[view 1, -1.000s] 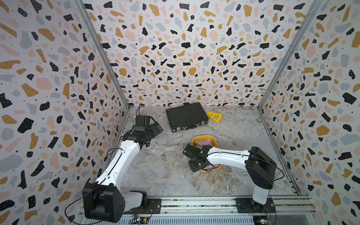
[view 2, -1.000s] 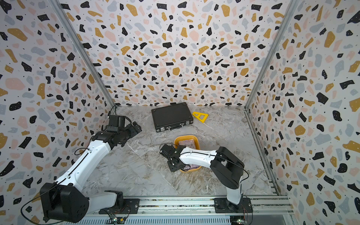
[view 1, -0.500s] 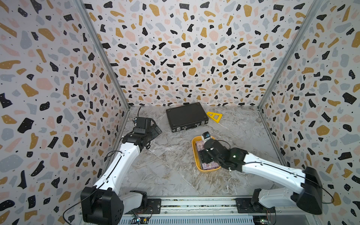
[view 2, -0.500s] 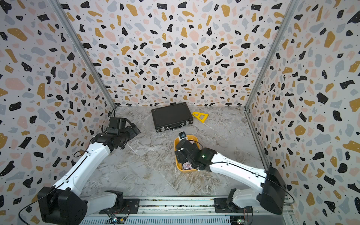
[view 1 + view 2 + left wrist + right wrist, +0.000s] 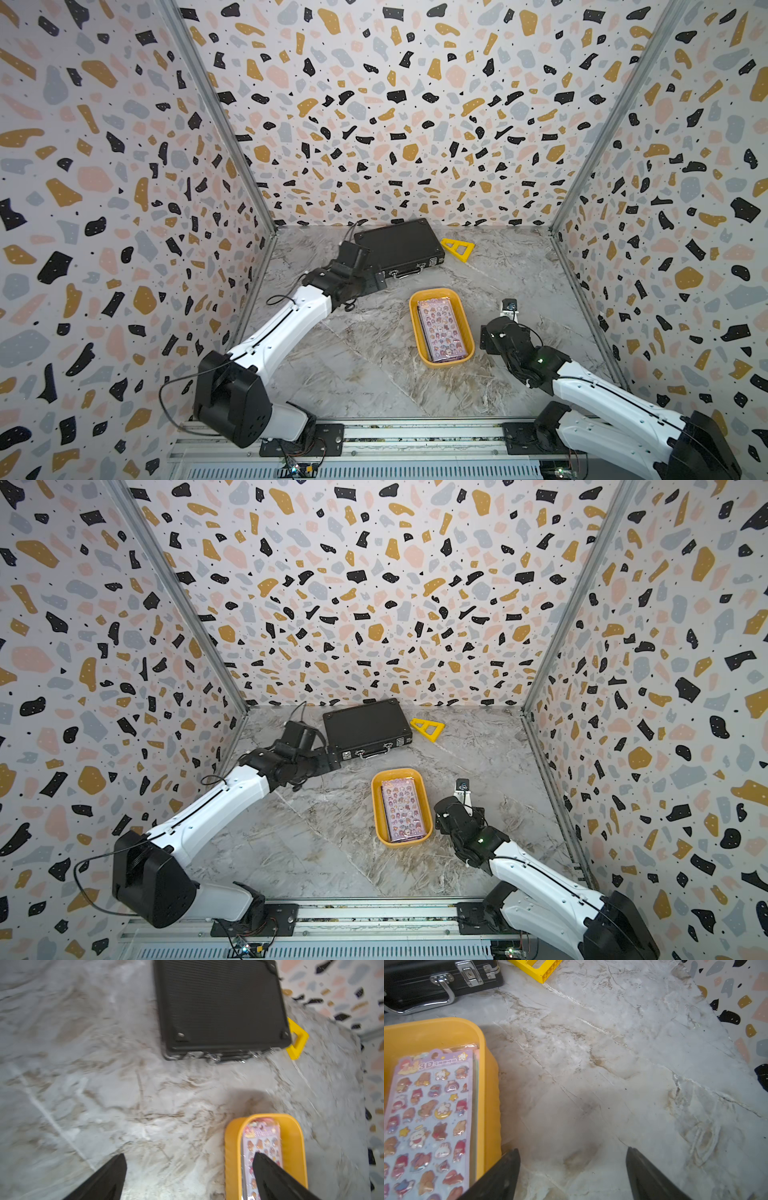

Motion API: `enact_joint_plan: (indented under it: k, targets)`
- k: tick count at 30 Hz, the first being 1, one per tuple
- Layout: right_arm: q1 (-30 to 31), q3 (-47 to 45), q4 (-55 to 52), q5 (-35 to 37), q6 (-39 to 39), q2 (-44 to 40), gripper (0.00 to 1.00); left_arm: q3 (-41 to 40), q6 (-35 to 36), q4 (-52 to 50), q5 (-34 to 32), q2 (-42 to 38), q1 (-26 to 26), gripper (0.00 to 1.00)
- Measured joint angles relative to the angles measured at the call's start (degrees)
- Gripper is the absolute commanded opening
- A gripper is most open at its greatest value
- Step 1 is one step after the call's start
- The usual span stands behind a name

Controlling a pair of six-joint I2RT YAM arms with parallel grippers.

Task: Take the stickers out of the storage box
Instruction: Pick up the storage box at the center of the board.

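**A:** Where are the stickers sitting for you?

**B:** You are looking at the stickers point(image 5: 442, 328) lying flat in a stack inside the yellow box point(image 5: 432, 292), with a purple sheet showing on top. The box is resting on the marble table point(image 5: 365, 374), a little right of the middle.

**A:** And your grippers?

**B:** Your right gripper point(image 5: 572, 1169) is hanging just right of the box, jaws standing wide and gripping nothing, with only bare table showing between them. Your left gripper point(image 5: 190, 1157) is hovering far-left of the box, spread fully and carrying nothing, beside the near left corner of the black briefcase point(image 5: 397, 247). A yellow triangle ruler point(image 5: 457, 249) is lying just right of that briefcase, near the far wall.
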Motion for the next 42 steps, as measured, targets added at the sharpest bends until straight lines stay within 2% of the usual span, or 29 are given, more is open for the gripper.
enact_joint_plan:
  k: [2, 5, 9, 15, 16, 21, 25, 34, 37, 42]
  targets:
    - [-0.3, 0.5, 0.6, -0.8, 1.2, 1.6, 0.85, -0.7, -0.3, 0.5, 1.0, 0.4, -4.8, 0.98]
    - [-0.5, 0.1, 1.7, -2.3, 2.3, 1.4, 0.85, -4.6, -1.2, 1.7, 2.8, 0.6, -8.9, 0.95]
    - [-0.6, -0.2, 2.7, -3.9, 3.4, 1.3, 0.85, -7.5, -2.3, 2.3, 6.2, 4.1, -11.7, 0.91]
    - [-0.6, -0.2, 3.8, -5.7, 4.3, 3.5, 0.85, -7.2, -2.2, 5.4, 12.5, 11.9, -13.7, 0.86]
    - [-0.6, -0.2, 3.9, -5.9, 4.3, 3.8, 0.85, -7.2, -2.2, 5.8, 13.3, 12.8, -13.8, 0.83]
    - [-0.6, -0.2, 4.0, -5.9, 4.4, 4.2, 0.83, -6.2, -2.4, 7.0, 15.3, 16.3, -13.9, 0.51]
    - [-0.6, -0.2, 4.0, -5.6, 4.5, 4.2, 0.83, -5.7, -2.4, 8.0, 15.3, 17.5, -13.9, 0.37]
    - [-0.6, -0.2, 4.4, -5.2, 4.5, 5.6, 0.8, -4.0, -3.3, 8.3, 12.9, 18.2, -14.0, 0.13]
    - [-0.6, -0.2, 4.4, -4.7, 4.6, 5.9, 0.8, -3.3, -4.0, 7.9, 11.5, 18.2, -14.0, 0.01]
    - [-0.6, -0.2, 4.6, -3.7, 4.5, 5.9, 0.8, -2.9, -4.5, 6.4, 8.1, 17.8, -13.9, 0.0]
